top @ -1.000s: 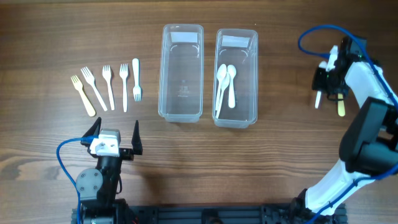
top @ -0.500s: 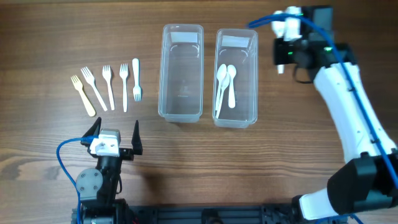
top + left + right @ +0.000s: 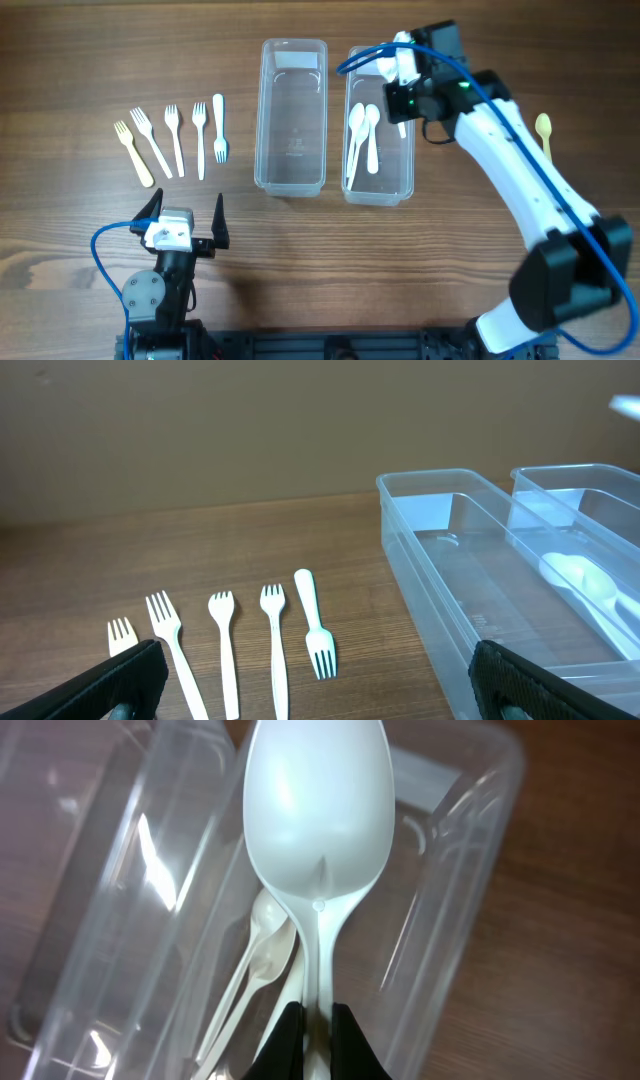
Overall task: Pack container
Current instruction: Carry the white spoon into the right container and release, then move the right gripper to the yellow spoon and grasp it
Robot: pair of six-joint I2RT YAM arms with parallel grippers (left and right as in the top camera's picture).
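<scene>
Two clear containers stand side by side: the left container (image 3: pixel 292 115) holds nothing, the right container (image 3: pixel 408 150) holds three white spoons (image 3: pixel 365 135). My right gripper (image 3: pixel 402 100) hovers over the right container's far right part, shut on the handle of a white spoon (image 3: pixel 318 810). In the right wrist view its bowl points away, over the right container (image 3: pixel 470 920) and the spoons lying in it (image 3: pixel 262 955). My left gripper (image 3: pixel 185 215) stands open near the front edge, with nothing between its fingers. Several forks (image 3: pixel 175 140) lie in a row at the left.
A cream spoon (image 3: pixel 544 135) lies on the wooden table at the far right. The left wrist view shows the forks (image 3: pixel 272 630) ahead and the containers (image 3: pixel 450 550) to the right. The right arm reaches across the table's right half.
My right arm has swung left from the table's right side to above the right container, carrying the white spoon. The cream spoon stays on the table. The left arm has not moved.
</scene>
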